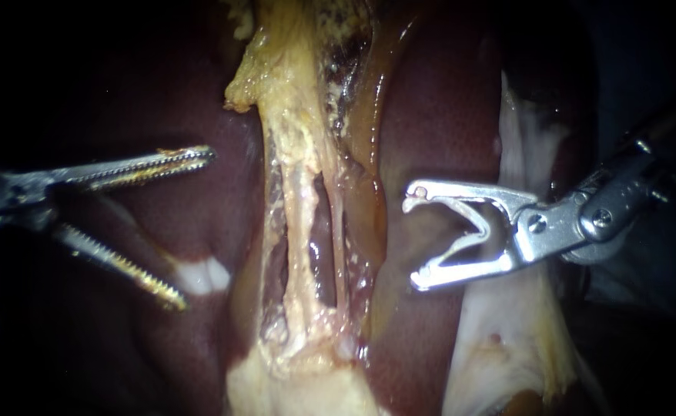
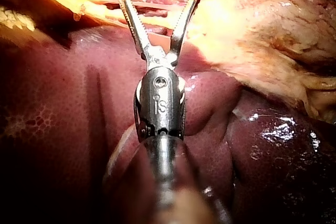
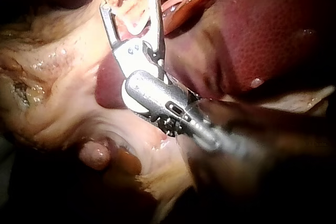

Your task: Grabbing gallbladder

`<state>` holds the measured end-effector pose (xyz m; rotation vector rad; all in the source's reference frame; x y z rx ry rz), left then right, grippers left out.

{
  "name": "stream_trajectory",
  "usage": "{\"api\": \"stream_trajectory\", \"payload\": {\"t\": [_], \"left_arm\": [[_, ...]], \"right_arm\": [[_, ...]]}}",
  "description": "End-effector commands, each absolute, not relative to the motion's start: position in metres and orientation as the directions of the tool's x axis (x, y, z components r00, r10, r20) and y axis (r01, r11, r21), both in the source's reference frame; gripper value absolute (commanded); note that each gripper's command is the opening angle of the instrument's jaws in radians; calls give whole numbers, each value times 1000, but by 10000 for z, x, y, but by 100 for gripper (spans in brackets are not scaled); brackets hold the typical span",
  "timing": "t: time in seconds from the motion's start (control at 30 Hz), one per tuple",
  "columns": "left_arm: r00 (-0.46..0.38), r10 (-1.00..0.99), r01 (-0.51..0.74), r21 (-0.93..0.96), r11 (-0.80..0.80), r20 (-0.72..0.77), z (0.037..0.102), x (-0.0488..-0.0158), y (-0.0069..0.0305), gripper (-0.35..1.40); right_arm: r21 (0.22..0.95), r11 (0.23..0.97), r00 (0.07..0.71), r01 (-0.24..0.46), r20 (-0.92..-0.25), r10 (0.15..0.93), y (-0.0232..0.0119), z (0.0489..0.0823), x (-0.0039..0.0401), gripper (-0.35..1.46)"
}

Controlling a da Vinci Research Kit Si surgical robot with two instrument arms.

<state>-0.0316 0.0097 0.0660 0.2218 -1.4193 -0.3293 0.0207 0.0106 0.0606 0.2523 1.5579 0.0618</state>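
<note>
Endoscope view: a pale yellow band of tissue runs down the middle between dark red lobes of the liver [image 1: 438, 115]. It thins at mid-height into two slender tubes [image 1: 301, 239], then widens again at the lower edge into a pale bulk; the yellow tissue above the tubes is taken here to be the gallbladder [image 1: 299, 385], though that identification is not certain. Its long axis lies roughly top to bottom in this view, narrow end down toward the tubes, body running out past the upper edge. The left instrument [image 1: 193, 227] sits well to the left over liver, its toothed jaws spread wide and holding nothing. The right instrument [image 1: 415, 239] waits just beside the band on the other side, jaws also gaping, with an open pale clip between them. Left wrist view agrees: jaws splayed, aimed at the strands, the yellow mass off to one side. The tissue looks wet, soft and glistening, so probably slippery, limp and easily torn. The best hold is likely a full bite on the yellow tissue just above the tubes, clear of the tubes themselves.
</note>
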Motion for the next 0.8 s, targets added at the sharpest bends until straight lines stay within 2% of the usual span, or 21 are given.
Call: {"api": "stream_trajectory", "payload": {"t": [0.03,0.1,0.2,0.33,0.5,0.8], "left_arm": [[117,-353,91,344,935,928,660,-316,96,114],[119,-353,105,342,934,928,660,-316,97,113],[129,-389,197,361,912,912,660,-315,100,111],[93,-547,335,491,804,832,655,-315,116,111],[34,-650,458,566,685,760,656,-322,146,106],[-57,-754,498,674,546,654,686,-348,176,96]], "right_arm": [[199,973,17,119,-980,198,106,606,207,60],[199,973,17,120,-980,198,106,606,207,60],[199,973,17,120,-980,198,106,605,207,60],[199,973,17,120,-980,198,106,605,207,60],[199,973,17,120,-980,198,106,605,207,60],[199,973,17,120,-980,198,106,604,207,60]]}}
